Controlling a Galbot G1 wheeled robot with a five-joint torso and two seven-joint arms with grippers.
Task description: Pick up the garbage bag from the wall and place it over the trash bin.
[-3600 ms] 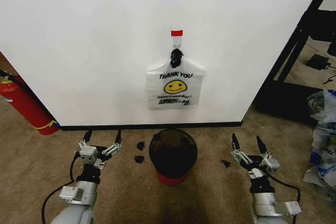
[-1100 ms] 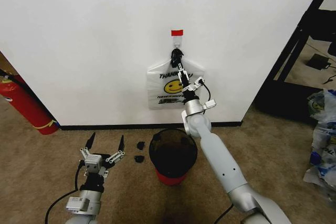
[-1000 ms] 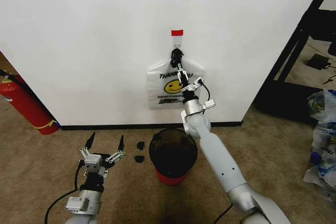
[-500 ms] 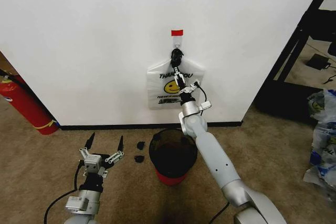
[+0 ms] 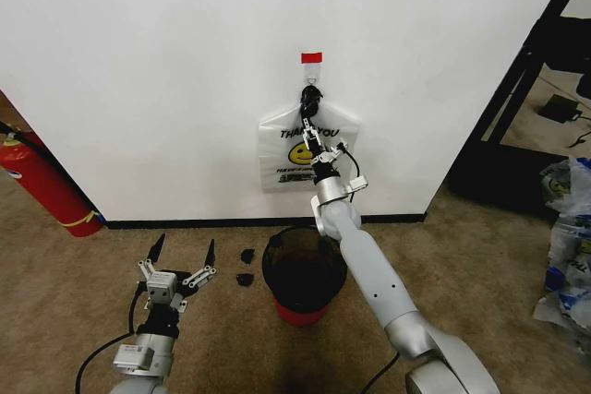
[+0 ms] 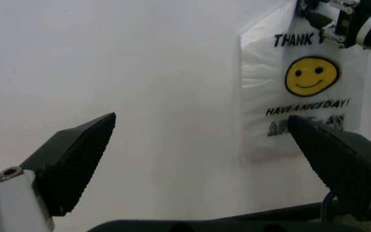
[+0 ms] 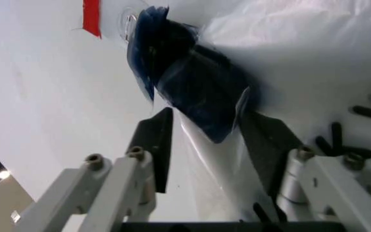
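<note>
The right gripper (image 5: 314, 128) reaches up the wall (image 5: 166, 80), fingers closing astride the garbage bag's (image 5: 277, 159) dark handles. The left gripper (image 5: 180, 256) hovers spread open above the carpet.

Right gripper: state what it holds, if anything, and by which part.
Nothing is held yet. The right gripper is closing, its fingers either side of the dark bunched handles of the thin white smiley-face garbage bag, just below the wall hook.
</note>
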